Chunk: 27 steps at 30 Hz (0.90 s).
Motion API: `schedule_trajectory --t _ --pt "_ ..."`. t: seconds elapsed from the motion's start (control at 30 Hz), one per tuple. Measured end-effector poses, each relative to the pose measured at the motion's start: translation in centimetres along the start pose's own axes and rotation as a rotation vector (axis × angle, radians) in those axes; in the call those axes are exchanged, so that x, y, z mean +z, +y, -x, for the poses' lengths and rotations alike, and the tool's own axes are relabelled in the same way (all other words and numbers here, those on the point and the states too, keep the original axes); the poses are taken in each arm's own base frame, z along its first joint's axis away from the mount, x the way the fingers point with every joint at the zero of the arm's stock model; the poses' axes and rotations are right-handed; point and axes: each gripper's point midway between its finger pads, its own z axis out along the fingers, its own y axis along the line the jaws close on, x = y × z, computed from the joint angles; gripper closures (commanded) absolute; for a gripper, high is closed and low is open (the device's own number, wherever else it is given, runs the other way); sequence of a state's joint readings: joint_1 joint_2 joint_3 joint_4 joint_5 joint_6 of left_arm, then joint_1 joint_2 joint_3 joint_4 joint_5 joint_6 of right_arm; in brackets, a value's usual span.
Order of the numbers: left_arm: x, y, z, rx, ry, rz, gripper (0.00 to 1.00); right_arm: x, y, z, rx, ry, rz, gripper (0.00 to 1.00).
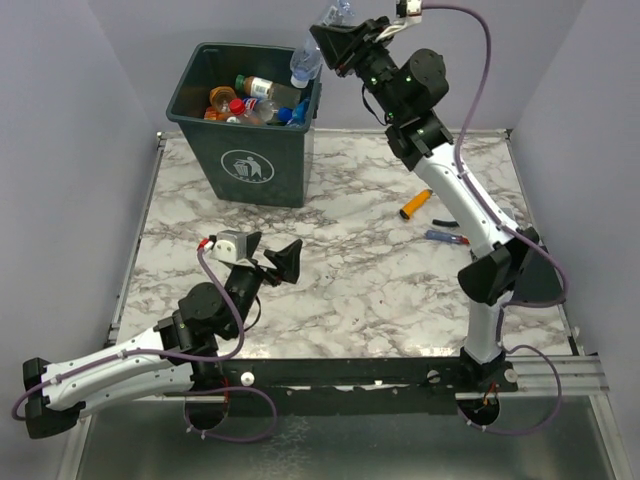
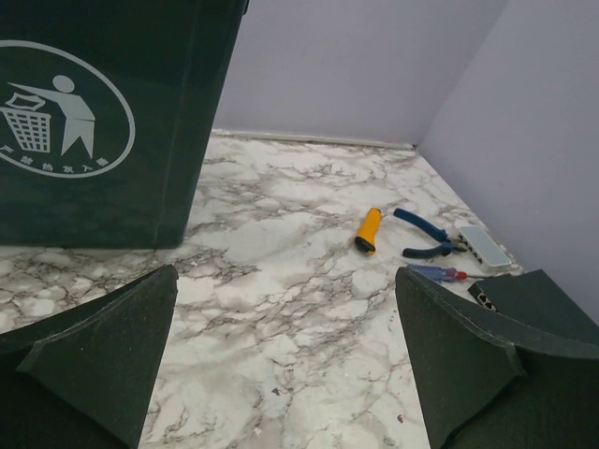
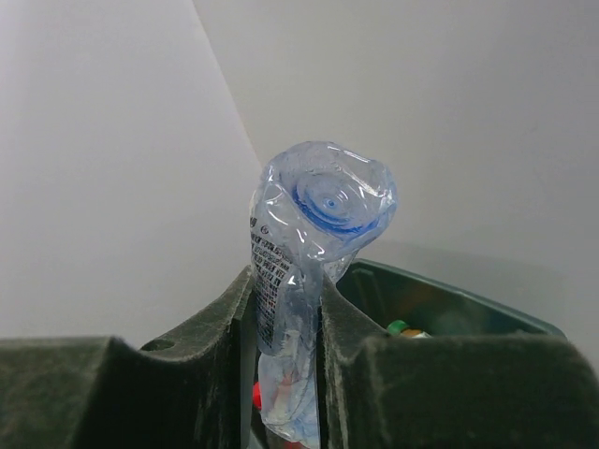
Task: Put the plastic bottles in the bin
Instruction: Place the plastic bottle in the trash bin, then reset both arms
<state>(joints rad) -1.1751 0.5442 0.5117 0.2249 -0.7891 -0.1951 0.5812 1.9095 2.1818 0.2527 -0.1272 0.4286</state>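
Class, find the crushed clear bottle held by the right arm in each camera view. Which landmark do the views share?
Top external: bottle upper centre, over the bin's right rim.
Left wrist: not in it.
Right wrist: centre, pinched between the fingers.
Shared landmark: the green bin.

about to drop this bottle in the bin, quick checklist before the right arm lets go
1. right gripper shut on the clear bottle: ok.
2. clear bottle fully over the opening of the bin: cannot tell, it hangs right at the right rim.
3. room inside the bin: ok, the binned bottles lie below the rim.
4. left gripper open, empty, well above the table, short of the bin: ok.
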Motion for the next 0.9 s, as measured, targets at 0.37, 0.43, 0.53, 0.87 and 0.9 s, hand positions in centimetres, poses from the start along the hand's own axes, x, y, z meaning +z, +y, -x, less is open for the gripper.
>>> schedule_trajectory --t 0.37,0.43,0.53,0.87,0.9 --pt "-0.4 1.1 -1.6 0.021 0.047 0.039 0.01 4.1 -5.2 -9.5 -0.051 0.024 -0.01 0.17" --pt "-0.4 1.2 -1.8 0.024 0.053 0.044 0.01 4.3 -5.7 -10.7 -0.04 0.04 -0.016 0.01" --pt "-0.5 1.4 -2.1 0.028 0.062 0.053 0.01 4.4 -5.9 -11.2 -0.031 0.049 -0.019 0.0" --pt "0.9 2.3 -1.0 0.042 0.099 0.239 0.01 2.5 -3.6 -6.0 -0.031 0.043 -0.036 0.0" --pt "1.2 2.2 -0.8 0.045 0.101 0.263 0.01 1.7 -3.2 -5.0 -0.03 0.045 -0.047 0.0"
